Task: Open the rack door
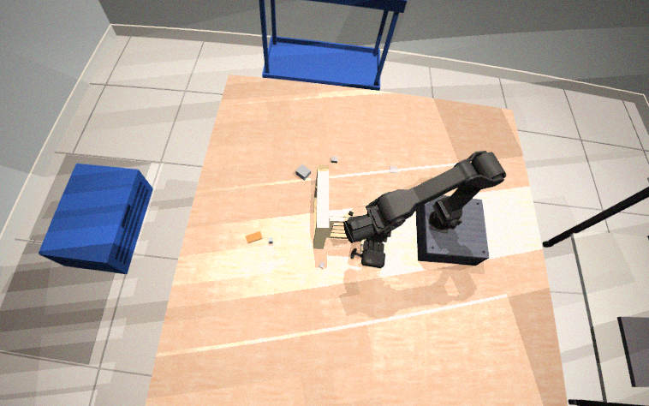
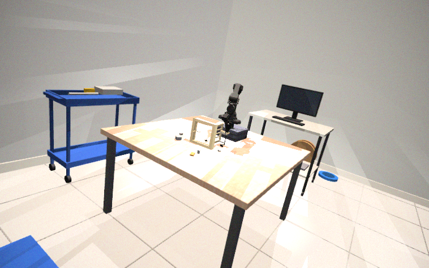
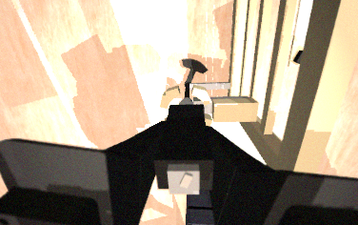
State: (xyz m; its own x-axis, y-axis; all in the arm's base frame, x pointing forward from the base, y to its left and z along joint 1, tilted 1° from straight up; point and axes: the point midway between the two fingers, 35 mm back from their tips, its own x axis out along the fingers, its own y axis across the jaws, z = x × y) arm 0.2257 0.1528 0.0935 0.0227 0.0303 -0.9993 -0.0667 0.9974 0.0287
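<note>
The tan rack frame (image 1: 323, 196) (image 2: 213, 135) (image 3: 316, 71) stands upright on the table. Its slatted door (image 1: 337, 234) (image 3: 235, 111) stands out from the frame on the arm's side, at about a right angle as seen from above. The black handle (image 3: 192, 66) (image 1: 354, 253) is upright, with a wide lower end; its upper part is hidden by the fingers. My gripper (image 3: 185, 129) is shut on the handle. In the top view the fingertips are hidden by the wrist. The exact turn of the handle is hard to tell.
The dark base box (image 1: 473, 229) (image 2: 235, 133) is behind the arm. A grey block (image 1: 302, 172) (image 2: 178, 137) and an orange block (image 1: 253, 236) (image 2: 192, 154) lie beyond the frame. A small grey piece (image 1: 321, 265) (image 2: 219, 150) lies near the frame's hinge-side foot.
</note>
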